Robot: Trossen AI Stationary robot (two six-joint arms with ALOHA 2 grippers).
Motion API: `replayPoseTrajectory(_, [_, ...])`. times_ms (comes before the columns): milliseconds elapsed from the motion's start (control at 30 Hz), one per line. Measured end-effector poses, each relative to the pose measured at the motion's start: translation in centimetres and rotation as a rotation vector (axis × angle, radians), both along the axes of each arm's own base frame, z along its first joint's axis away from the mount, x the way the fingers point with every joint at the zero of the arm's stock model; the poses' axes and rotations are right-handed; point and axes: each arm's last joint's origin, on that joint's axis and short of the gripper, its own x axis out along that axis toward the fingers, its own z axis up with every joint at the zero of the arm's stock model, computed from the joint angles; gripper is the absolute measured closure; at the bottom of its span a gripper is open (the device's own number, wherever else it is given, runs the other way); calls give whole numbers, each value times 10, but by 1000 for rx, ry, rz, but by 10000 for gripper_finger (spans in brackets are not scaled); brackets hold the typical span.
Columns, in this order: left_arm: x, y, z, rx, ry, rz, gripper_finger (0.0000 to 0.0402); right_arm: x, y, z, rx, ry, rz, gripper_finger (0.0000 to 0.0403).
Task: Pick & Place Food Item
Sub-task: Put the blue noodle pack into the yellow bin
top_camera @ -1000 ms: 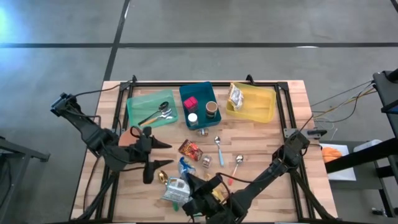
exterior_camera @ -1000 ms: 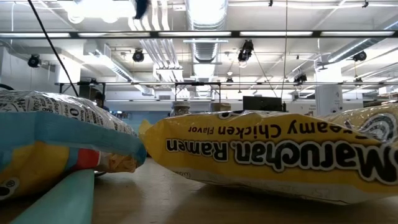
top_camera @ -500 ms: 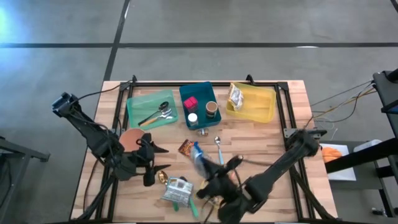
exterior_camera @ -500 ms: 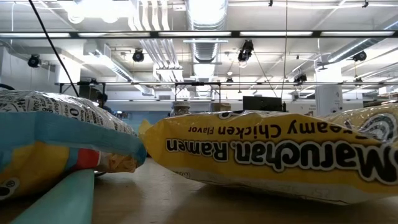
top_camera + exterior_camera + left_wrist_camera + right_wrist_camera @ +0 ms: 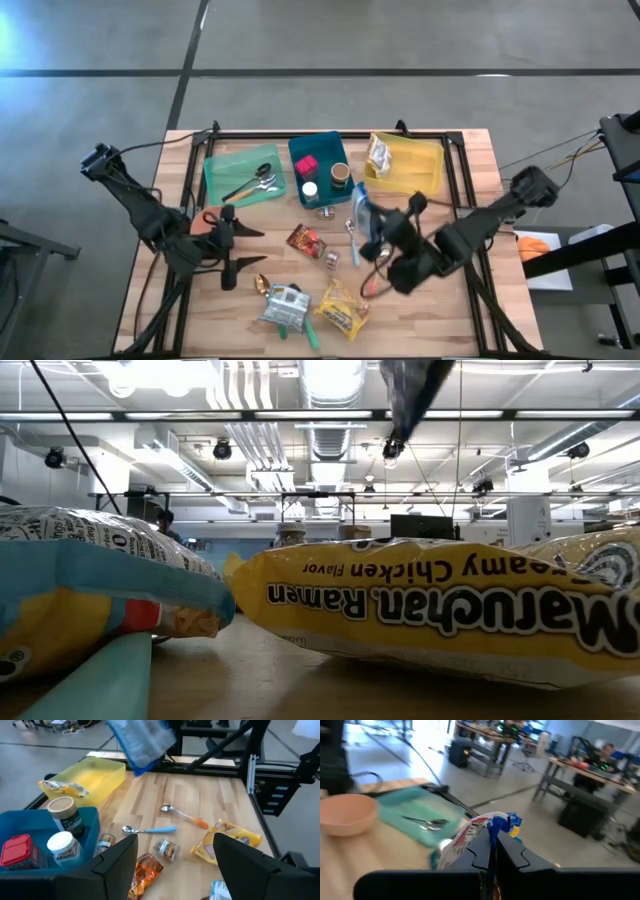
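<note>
Above table [image 5: 440,310], right pincer [image 5: 368,222] clenched on snack bag [image 5: 362,215], mid-carry; next, lower into yellow bin [image 5: 425,180]. Left pincer [image 5: 235,250] released, idle.

Bright ceiling lights [image 5: 330,380] glare overhead; right wrist view motion-blurred.

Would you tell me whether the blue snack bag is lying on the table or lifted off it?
Lifted. The right gripper is shut on the blue snack bag, which hangs above the table.

A crinkly blue-and-white snack bag [image 5: 362,222] with red print hangs in the air, its top edge pinched between the right gripper's [image 5: 378,228] closed jaws.
</note>
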Motion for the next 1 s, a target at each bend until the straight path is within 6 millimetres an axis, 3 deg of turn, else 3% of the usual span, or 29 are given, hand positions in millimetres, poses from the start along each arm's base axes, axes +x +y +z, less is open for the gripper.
replayPoseTrajectory(233, [-18,16,-3,-51,-61,9,136,-15,-47,-7,4,1,-123,395])
replayPoseTrajectory(433, [-28,28,-22,-23,-158,-18,136,-16,-84,-16,-33,82,-234,395])
replayPoseTrajectory(867, [-36,39,-32,54,-159,-30,136,-26,-174,-57,25,257,-506,395])
replayPoseTrajectory(1000, [-35,40,-33,78,-154,-30,136,-25,-199,-73,87,295,-494,395])
